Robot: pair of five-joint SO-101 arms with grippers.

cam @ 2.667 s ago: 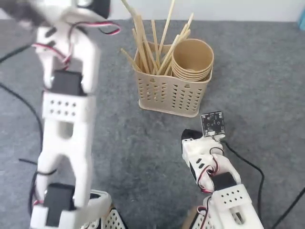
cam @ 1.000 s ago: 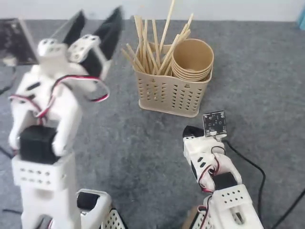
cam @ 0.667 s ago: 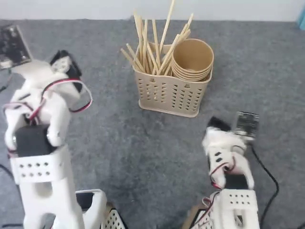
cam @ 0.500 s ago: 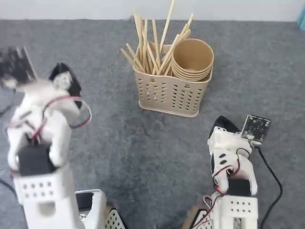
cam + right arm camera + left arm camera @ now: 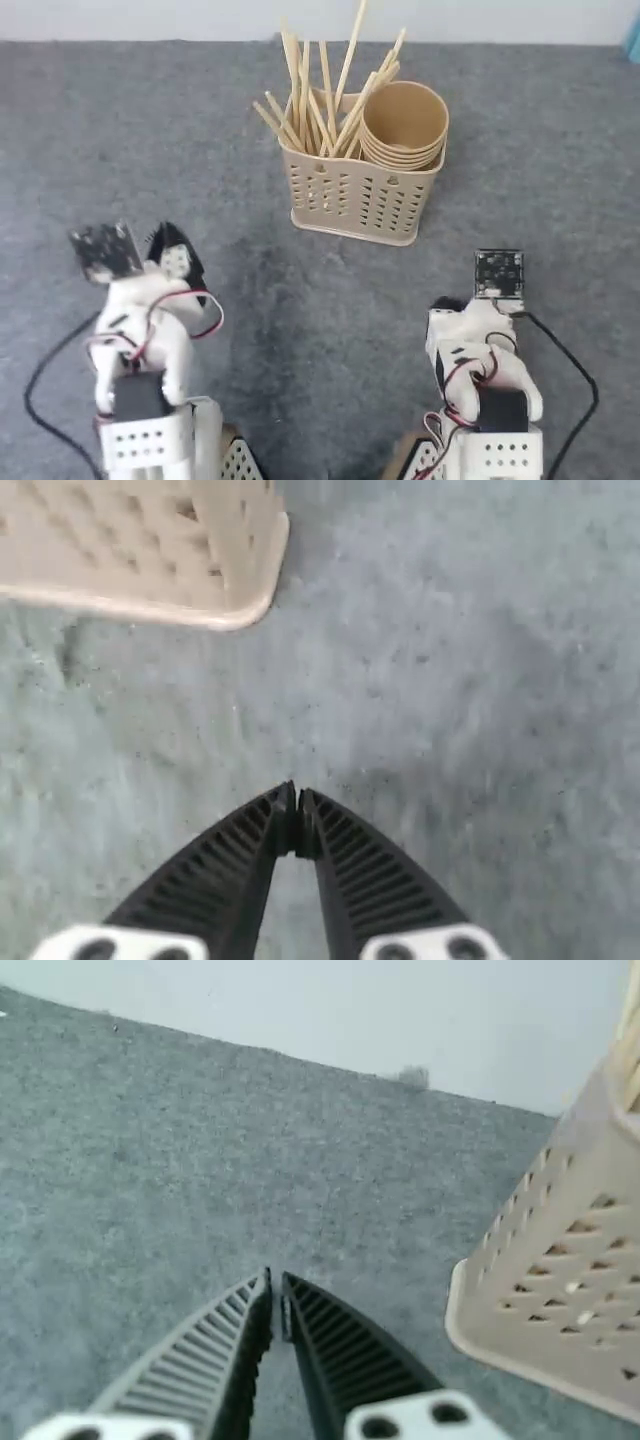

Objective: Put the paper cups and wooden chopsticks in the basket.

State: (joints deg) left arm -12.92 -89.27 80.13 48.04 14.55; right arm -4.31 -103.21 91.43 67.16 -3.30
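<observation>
the left gripper (image 5: 275, 1282) has dropped back to seven o'clock, clenched empty like the right gripper (image 5: 296, 792); basket (image 5: 360, 205) holds cups (image 5: 405, 125) and chopsticks (image 5: 320, 85), seemingly done.

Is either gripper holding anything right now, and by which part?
Nothing is held. The left gripper and right gripper are both shut and empty; the cups and chopsticks sit in the basket.

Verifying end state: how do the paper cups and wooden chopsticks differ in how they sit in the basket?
The paper cups are nested in an upright stack at the right-arm end of the basket; the wooden chopsticks stand loose, fanned at mixed angles, at the other end. The cups clear the rim slightly; the chopsticks rise far above it. Both are inside the basket.
</observation>
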